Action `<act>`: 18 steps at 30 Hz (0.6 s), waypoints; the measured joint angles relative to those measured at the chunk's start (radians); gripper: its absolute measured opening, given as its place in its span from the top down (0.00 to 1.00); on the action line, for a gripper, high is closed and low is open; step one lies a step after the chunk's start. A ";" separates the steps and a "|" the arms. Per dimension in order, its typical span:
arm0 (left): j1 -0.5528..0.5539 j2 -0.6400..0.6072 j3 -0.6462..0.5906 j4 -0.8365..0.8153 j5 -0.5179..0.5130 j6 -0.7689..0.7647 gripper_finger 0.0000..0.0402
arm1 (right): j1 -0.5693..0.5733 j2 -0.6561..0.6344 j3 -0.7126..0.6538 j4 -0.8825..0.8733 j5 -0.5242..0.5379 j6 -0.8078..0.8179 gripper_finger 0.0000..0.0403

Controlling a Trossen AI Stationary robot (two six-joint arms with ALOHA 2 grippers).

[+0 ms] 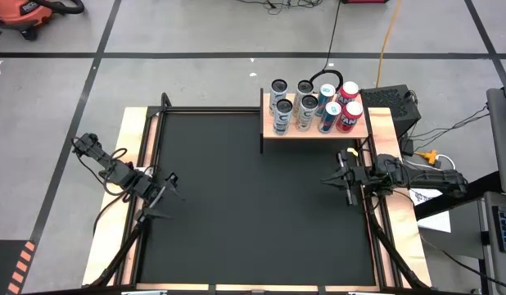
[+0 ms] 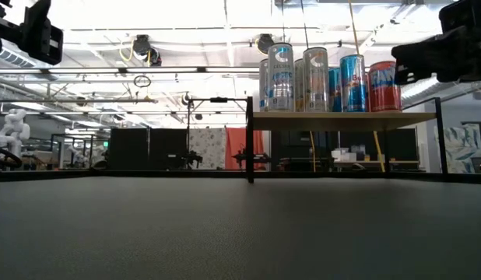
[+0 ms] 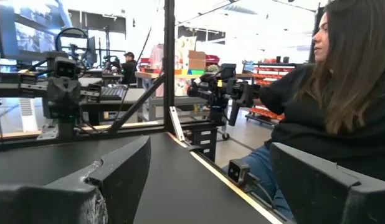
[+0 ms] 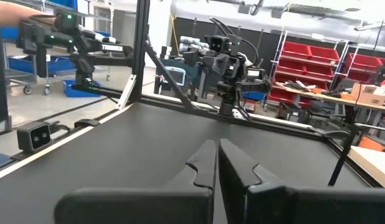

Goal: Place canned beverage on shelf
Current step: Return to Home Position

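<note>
On the shelf [image 1: 314,132], far edge of the table [image 1: 253,221], the cans [image 1: 309,104] stand upright. Right gripper [image 1: 328,179], the nearer one, hangs just nearward of it, jaws nearly closed, empty; left gripper [image 1: 173,195] by the left edge, spread wide. I'd only retract.

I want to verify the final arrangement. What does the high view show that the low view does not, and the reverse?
Only the high view: eight cans in two rows of four, and the empty left gripper and right gripper at opposite sides of the mat. Only the low view: the shelf from the side, with the gap beneath it, and the room behind. Both: cans upright on the shelf.
</note>
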 joint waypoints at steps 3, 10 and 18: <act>0.000 0.000 0.000 -0.003 -0.032 0.000 0.17 | 0.005 0.000 0.000 0.000 0.000 0.000 1.00; 0.000 0.000 0.000 -0.002 -0.047 0.000 0.17 | 0.003 0.000 0.000 0.000 0.000 0.000 1.00; 0.000 0.000 0.000 -0.002 -0.048 0.000 0.17 | 0.003 0.000 -0.001 0.000 0.000 0.000 1.00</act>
